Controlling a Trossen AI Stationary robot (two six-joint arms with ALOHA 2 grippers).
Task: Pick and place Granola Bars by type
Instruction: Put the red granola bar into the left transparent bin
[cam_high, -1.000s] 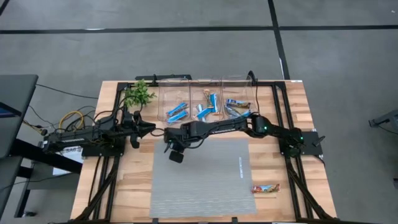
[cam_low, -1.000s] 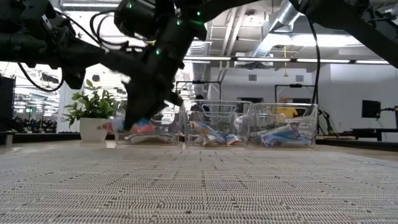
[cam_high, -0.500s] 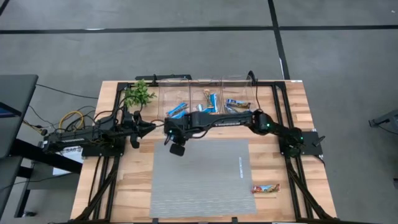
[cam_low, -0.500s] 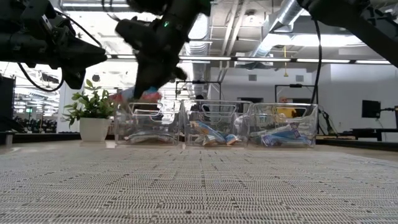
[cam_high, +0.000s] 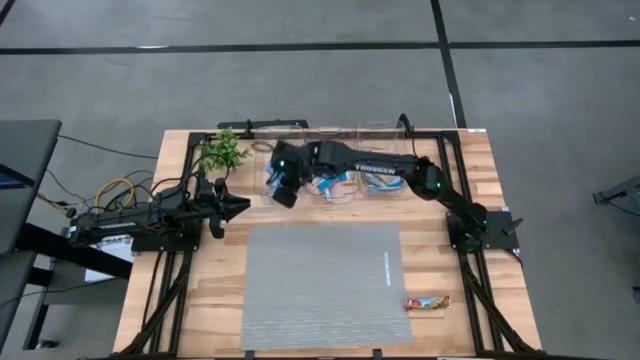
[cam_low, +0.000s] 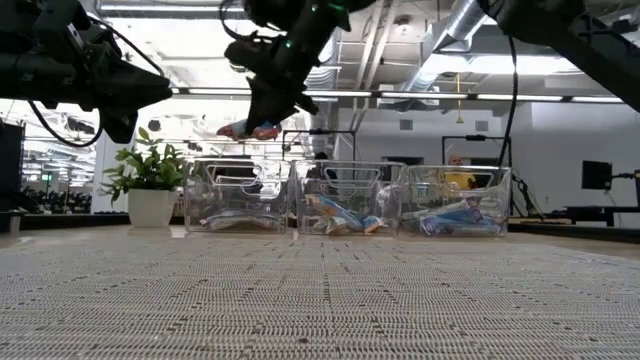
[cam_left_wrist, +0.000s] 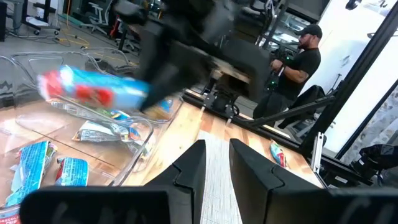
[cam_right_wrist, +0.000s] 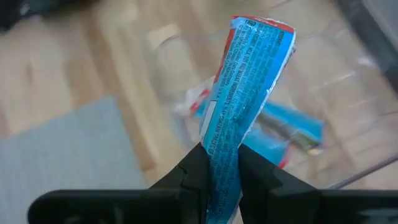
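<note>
My right gripper (cam_low: 262, 118) hangs over the left clear bin (cam_low: 237, 195) at the table's far side, shut on a bright blue granola bar (cam_right_wrist: 249, 81) with red marks. In the low view the bar (cam_low: 245, 129) is a little above the bin's rim. Blue bars lie in the bins (cam_left_wrist: 37, 165). One tan bar (cam_high: 427, 302) lies flat on the wood at the near right. My left gripper (cam_high: 236, 205) waits at the table's left, level, its fingers (cam_left_wrist: 189, 168) close together with nothing between them. My right gripper pinches the blue bar by one end (cam_right_wrist: 219, 163) between its two fingers. The fingers slant down from above toward the left. The rest of the bar sticks out beyond the fingertips, lifted clear of bin and table.
Three clear bins stand in a row along the far edge: left (cam_high: 265, 165), middle (cam_high: 335, 185), right (cam_high: 385, 185). A potted plant (cam_high: 222, 150) stands left of them. A grey mat (cam_high: 325, 285) covers the table's middle. A person (cam_left_wrist: 298, 68) stands beyond the table.
My right gripper has risen from the mat's far left corner and gone toward the far edge, staying shut. The blue bar has gone with it, from low over the mat to above the left bin's rim.
</note>
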